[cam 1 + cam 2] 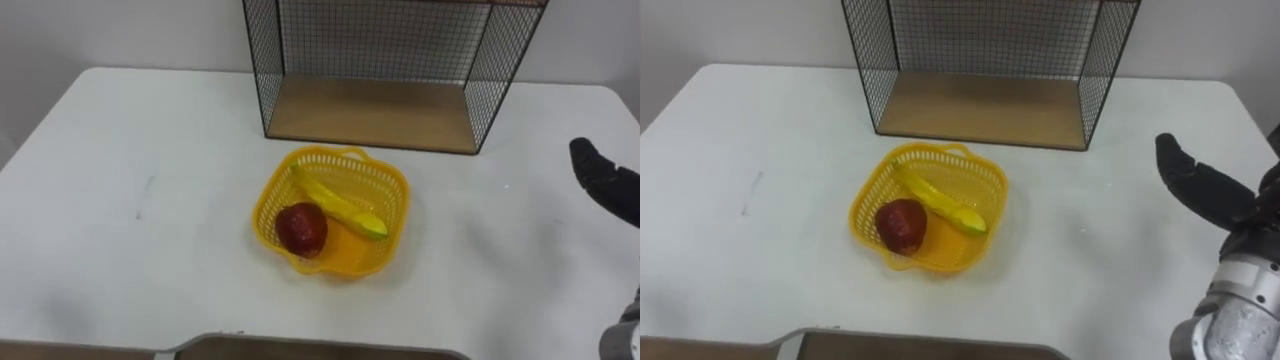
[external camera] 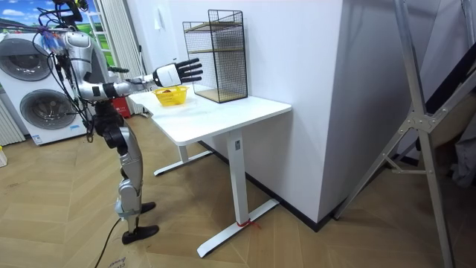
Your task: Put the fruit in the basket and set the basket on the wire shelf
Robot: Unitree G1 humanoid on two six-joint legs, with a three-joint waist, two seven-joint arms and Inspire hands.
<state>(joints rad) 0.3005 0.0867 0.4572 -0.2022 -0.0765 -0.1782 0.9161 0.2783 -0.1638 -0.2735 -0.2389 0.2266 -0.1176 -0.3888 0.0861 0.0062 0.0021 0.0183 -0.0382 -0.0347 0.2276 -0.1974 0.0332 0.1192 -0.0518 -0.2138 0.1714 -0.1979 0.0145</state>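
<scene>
Two fruits — an apple (image 1: 301, 228) and a banana (image 1: 340, 205) — lie in the yellow basket (image 1: 260, 210) at frame centre, not yet set on the wire shelf (image 1: 370, 112) at top; the right hand (image 1: 1205, 190) hovers at right, fingers spread, empty.

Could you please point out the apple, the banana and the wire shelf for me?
apple (image 1: 302, 228): left eye view, its red top.
banana (image 1: 340, 205): left eye view, middle of its length.
wire shelf (image 1: 370, 112): left eye view, its wooden base.
</scene>
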